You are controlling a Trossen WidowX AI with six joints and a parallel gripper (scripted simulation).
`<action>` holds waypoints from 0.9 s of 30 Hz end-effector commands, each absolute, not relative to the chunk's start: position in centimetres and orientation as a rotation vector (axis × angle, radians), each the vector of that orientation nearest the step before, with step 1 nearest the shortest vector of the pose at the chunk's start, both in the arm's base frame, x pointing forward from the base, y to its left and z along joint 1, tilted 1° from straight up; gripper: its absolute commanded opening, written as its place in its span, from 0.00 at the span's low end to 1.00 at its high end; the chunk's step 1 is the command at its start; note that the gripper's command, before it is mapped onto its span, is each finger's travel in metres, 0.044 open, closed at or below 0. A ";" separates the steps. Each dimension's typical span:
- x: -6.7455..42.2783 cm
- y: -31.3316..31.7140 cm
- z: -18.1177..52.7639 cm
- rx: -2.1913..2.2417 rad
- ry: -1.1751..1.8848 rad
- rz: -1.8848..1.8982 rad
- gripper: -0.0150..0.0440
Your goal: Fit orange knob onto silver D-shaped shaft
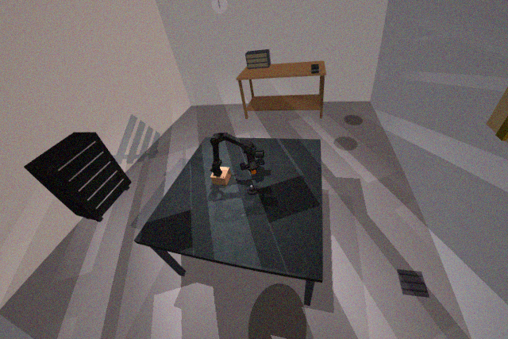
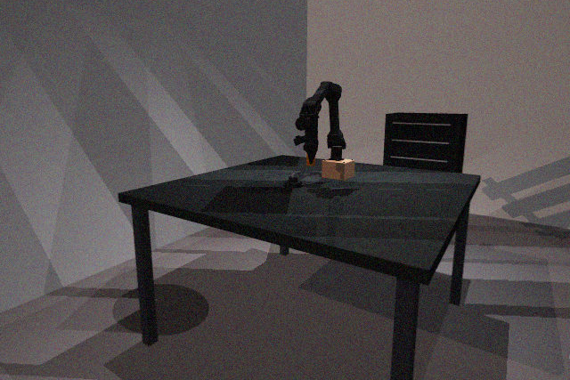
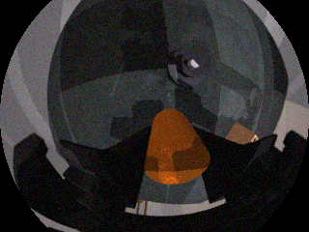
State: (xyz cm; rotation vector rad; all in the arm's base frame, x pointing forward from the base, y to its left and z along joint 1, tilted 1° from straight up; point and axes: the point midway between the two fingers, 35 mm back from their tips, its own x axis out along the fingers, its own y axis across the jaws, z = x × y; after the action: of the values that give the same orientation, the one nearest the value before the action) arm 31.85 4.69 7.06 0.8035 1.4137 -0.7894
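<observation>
The orange knob (image 1: pixel 253 171) (image 2: pixel 313 162) (image 3: pixel 175 150) is held between the fingers, above the table (image 1: pixel 229 220) (image 2: pixel 391 229). My gripper (image 1: pixel 252 170) (image 2: pixel 311 158) (image 3: pixel 170 130) is shut on it and points down. The round dark pedestal (image 1: pixel 252 192) (image 2: pixel 292 183) (image 3: pixel 177 77) stands on the table, apart from the knob and lower than it. The silver shaft (image 1: pixel 251 186) (image 3: pixel 193 63) on it shows as a small bright spot ahead of the knob in the wrist view. The shaft's flat side is too small to tell, and the knob's hole is hidden underneath.
The arm's base stands at a light wooden block (image 1: pixel 221 177) (image 2: pixel 337 169) (image 3: pixel 241 132) on the table, beside the gripper. A black drawer cabinet (image 1: pixel 82 175) (image 2: pixel 426 141) stands beyond the table's edge. A wooden bench (image 1: pixel 282 70) stands at the far wall. Dark shadows cross the tabletop.
</observation>
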 end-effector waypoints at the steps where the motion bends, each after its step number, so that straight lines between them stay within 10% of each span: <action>1: 32.0 3.2 6.6 0.794 1.415 -0.791 0.25; 27: 32.2 -4.7 4.5 0.789 1.409 -0.783 0.25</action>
State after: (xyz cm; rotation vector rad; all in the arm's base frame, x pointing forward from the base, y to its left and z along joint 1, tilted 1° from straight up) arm 32.38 -3.62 4.87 0.7979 1.4064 -0.7852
